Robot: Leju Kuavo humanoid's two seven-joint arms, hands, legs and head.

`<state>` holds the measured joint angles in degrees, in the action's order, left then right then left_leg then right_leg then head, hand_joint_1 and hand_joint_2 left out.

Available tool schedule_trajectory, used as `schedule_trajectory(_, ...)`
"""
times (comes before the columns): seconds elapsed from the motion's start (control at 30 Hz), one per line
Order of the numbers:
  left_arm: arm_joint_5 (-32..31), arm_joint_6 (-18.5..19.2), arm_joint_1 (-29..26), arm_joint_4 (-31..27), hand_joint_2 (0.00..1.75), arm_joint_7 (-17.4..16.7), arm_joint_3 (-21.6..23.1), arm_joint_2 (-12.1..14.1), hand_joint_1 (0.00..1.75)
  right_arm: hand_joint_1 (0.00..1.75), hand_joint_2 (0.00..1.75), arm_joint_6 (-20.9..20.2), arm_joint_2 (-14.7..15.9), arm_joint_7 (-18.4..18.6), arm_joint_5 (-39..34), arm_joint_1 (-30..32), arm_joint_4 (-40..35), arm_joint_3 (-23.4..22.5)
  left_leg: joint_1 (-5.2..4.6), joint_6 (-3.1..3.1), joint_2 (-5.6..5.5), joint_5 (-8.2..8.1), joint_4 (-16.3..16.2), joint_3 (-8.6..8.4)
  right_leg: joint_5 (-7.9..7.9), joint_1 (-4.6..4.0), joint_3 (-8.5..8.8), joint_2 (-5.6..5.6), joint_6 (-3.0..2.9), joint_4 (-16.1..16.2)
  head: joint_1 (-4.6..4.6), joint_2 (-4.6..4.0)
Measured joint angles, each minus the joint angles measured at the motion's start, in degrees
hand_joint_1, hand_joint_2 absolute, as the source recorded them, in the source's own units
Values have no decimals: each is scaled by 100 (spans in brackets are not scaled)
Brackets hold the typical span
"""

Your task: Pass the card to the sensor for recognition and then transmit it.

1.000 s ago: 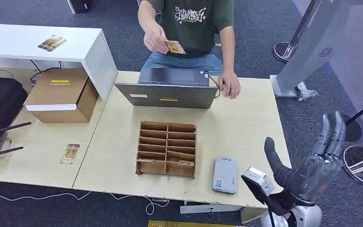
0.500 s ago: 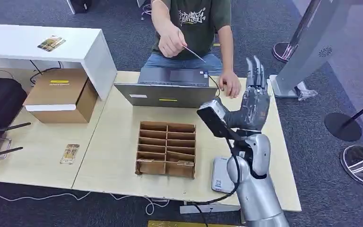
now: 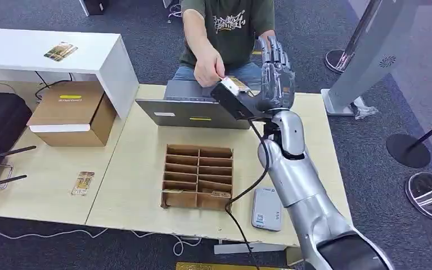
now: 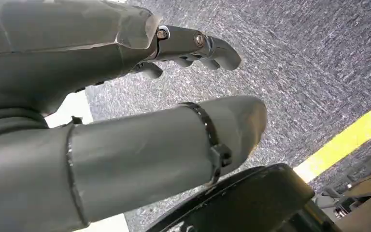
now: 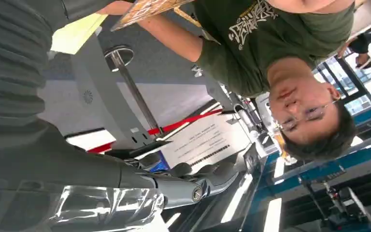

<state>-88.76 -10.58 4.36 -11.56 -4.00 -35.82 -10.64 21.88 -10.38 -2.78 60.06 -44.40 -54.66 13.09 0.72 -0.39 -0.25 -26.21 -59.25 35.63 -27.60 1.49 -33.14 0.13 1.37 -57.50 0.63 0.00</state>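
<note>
Yellow-brown patterned card (image 3: pixel 237 84), pinched in the seated person's hand (image 3: pixel 209 68), hung above the grey laptop (image 3: pixel 199 107), just beside the robot's raised right hand (image 3: pixel 274 76). That hand's fingers (image 3: pixel 274 53) stood spread and empty, apart from the card. Its left hand (image 4: pixel 125 96) held nothing, fingers loosely curled.

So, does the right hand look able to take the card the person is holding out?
Probably yes. The right hand is raised over the laptop with its fingers apart, and the card in the person's hand sits right beside it, nothing between them.
</note>
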Motion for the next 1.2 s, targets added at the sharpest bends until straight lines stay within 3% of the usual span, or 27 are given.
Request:
schedule_trajectory(0.33, 11, 11, 8, 0, 0, -13, 2, 17, 0, 0, 175, 116, -33, -142, 33, -189, 448, 159, 0, 0, -1, 0, 0, 0, 0, 0, 0, -1, 0, 0, -2, 0)
schedule_trajectory(0.8, 20, -24, 1, 0, 0, -11, 2, 24, 0, 0, 175, 334, -13, -166, -7, -184, 491, 177, 0, 0, 0, 0, -1, -1, 0, 0, -2, 0, 0, 0, -2, 0)
schedule_trajectory(0.83, 20, -24, 1, 0, 0, -11, 2, 24, 0, 33, 175, 339, -7, -168, -18, -184, 491, 177, 0, 0, 0, 0, -1, -1, 0, 0, -2, 0, 0, 0, -2, 0)
schedule_trajectory(0.87, 20, -26, 1, 0, 0, -11, 2, 24, 0, 33, 175, 339, -2, -181, -41, -184, 489, 175, 0, 0, 0, 0, -1, -1, 0, 0, -2, 0, 0, 0, -2, 0)
schedule_trajectory(0.9, 22, -28, 1, 0, 0, -11, 2, 24, 0, 140, 175, 339, 2, -190, -55, -183, 487, 175, 0, 0, 0, 0, -1, -1, 0, 0, -2, 0, 0, 0, -2, 0)
schedule_trajectory(0.93, 22, -31, 0, 0, 0, -11, 2, 24, 0, 175, 175, 339, 4, -197, -55, -183, 485, 175, 0, 0, 0, 0, -1, 0, 0, 0, -2, 0, 0, 0, -2, 0)
schedule_trajectory(1.2, 24, -74, -2, 0, 0, -11, 2, 24, 0, 175, 175, 337, 9, -238, -55, -182, 485, 177, 0, 0, 0, 0, -1, 0, 0, 0, -2, 0, 0, 0, 0, 0)
